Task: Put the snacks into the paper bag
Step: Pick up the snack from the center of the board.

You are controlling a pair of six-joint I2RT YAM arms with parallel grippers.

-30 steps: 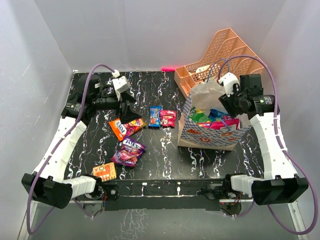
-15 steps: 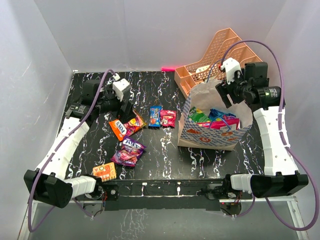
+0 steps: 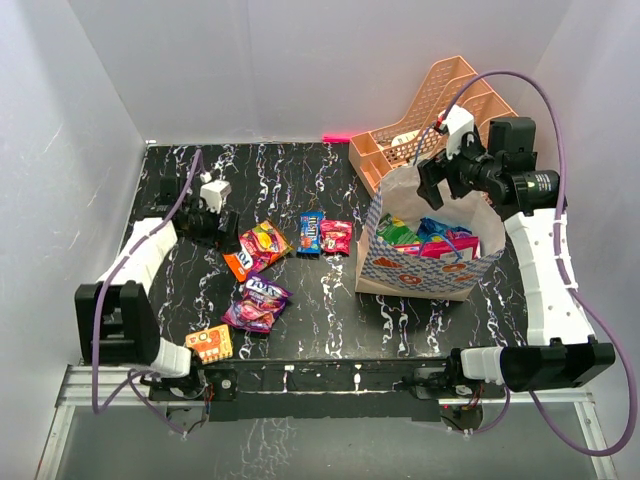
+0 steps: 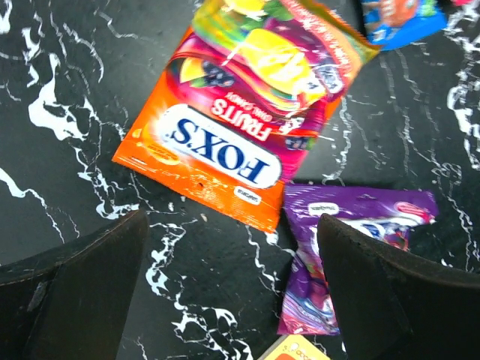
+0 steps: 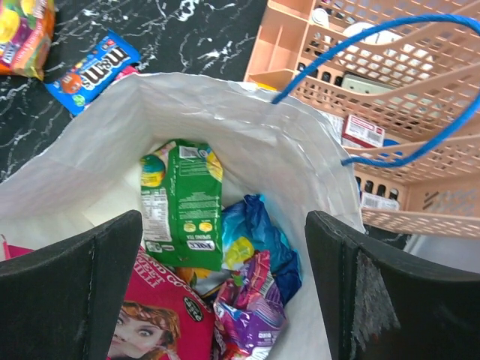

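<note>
The cream paper bag stands at the right with several snacks inside. In the right wrist view I look into the bag at a green packet, a pink packet, a blue one and a purple one. My right gripper is open and empty above the bag's back edge. My left gripper is open and empty over the table, just left of the orange Fox's packet. A purple packet lies nearer.
A blue m&m's packet and a red-pink packet lie mid-table. A small orange box lies at the front left. The peach mesh organizer stands behind the bag. The bag's blue cord handle arcs up near my right gripper.
My left arm has come down low, close to the orange Fox's packet, which stays on the table. My right gripper has risen and shifted left and back over the bag.
</note>
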